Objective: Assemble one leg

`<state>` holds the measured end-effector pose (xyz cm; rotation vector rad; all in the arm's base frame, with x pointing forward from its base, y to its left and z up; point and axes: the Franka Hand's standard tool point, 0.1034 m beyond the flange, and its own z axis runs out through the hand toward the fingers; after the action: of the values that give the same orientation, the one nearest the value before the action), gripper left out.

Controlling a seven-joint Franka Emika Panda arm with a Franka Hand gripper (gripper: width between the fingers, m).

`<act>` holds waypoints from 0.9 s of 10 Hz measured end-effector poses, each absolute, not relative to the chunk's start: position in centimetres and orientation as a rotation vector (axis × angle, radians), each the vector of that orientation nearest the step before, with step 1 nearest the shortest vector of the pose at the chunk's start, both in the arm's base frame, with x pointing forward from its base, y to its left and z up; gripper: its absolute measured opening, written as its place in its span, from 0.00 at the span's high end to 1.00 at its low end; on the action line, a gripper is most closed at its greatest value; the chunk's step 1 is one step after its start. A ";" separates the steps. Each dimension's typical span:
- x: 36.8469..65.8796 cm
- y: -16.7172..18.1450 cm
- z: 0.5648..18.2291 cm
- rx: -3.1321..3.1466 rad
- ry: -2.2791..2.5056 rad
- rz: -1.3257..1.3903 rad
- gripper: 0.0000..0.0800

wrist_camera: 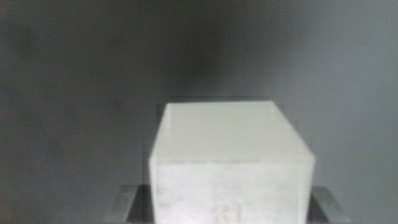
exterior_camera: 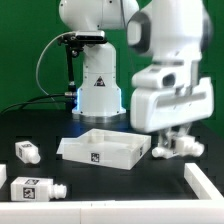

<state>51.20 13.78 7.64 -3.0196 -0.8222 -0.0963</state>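
Claw point(exterior_camera: 172, 141) is narrow and clamped across one leg point(wrist_camera: 231, 150). The wrist view shows the white block filling the middle with a dark finger point(wrist_camera: 128, 203) at each side of its lower end, so the grip looks centred. Behind it is only bare dark table point(exterior_camera: 120, 196). In the exterior view the held leg sits low at the exterior view's right, just beside the right-hand edge of the flat white slab point(exterior_camera: 95, 156). It's off the table. My read: the pick is done and the carry to the slab hasn't started. The next move needs a short shift toward the exterior view's left to a slab corner, the peg lined up square with that corner's seat, then a straight push down, maybe a twist. Neither view shows the peg, so I can't tell which way it points, and the corner seats are too small to make out. Only the exterior view shows the layout: the slab mid-scene, two spare legs lying well apart from the claw on the exterior view's left (one farther point(exterior_camera: 27, 152), one nearer point(exterior_camera: 36, 190)), and the robot base point(exterior_camera: 98, 88) at the far side. Only the wrist view shows how the fingers sit on the block, and it has no slab in frame, so it's no use for aiming yet.
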 end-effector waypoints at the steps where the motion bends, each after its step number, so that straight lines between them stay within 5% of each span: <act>1: 51.0 15.1 8.1 -3.034 -0.769 -0.083 0.67; 4: 50.9 15.2 7.6 -3.029 -0.787 -0.090 0.67; 9: 46.3 19.3 1.8 -3.006 -0.727 -0.091 0.67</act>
<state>46.25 19.34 1.83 -3.0056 -0.7272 -0.0905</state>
